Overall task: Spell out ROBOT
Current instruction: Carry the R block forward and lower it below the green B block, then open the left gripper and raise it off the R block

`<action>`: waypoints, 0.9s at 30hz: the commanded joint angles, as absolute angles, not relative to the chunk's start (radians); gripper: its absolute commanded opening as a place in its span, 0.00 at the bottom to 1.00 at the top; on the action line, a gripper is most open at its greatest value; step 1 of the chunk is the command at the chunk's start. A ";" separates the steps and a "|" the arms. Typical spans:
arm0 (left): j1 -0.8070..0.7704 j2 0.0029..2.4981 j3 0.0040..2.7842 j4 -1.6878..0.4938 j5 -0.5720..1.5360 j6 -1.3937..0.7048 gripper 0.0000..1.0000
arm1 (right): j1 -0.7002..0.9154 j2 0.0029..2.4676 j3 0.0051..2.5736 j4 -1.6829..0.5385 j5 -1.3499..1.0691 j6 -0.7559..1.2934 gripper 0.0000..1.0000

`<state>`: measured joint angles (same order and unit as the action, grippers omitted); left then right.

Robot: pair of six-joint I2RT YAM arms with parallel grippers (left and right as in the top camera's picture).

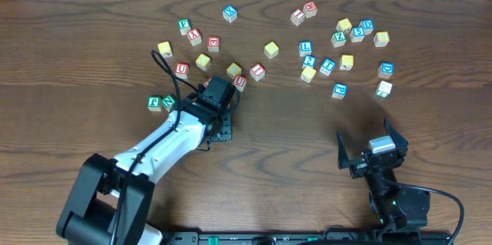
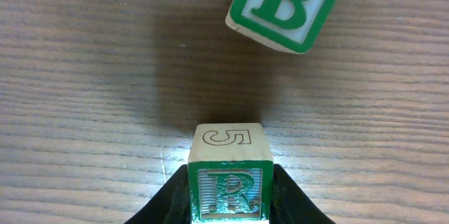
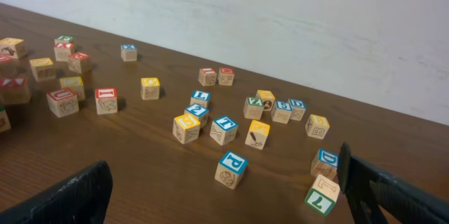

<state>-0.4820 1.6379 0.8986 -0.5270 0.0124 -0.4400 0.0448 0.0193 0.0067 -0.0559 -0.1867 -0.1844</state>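
My left gripper (image 2: 230, 199) is shut on a green R block (image 2: 230, 182), whose side face shows a 5, and holds it low over the wooden table. A tilted green B block (image 2: 286, 6) lies just ahead of it to the right. In the overhead view the left gripper (image 1: 172, 105) is at the left of the table with the R block (image 1: 168, 103) beside the B block (image 1: 154, 103). My right gripper (image 1: 364, 131) is open and empty near the front right, also shown in the right wrist view (image 3: 226, 199).
Several letter blocks lie scattered across the far half of the table (image 1: 277, 145). A green T block (image 3: 319, 199) and a blue P block (image 3: 231, 168) lie nearest the right gripper. A red and a yellow block (image 1: 234, 70) sit close to the left arm's wrist.
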 commanded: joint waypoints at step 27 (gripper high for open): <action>-0.484 1.652 0.985 -0.580 0.045 -0.364 0.64 | 0.038 0.018 0.006 -0.060 -0.187 -0.170 0.99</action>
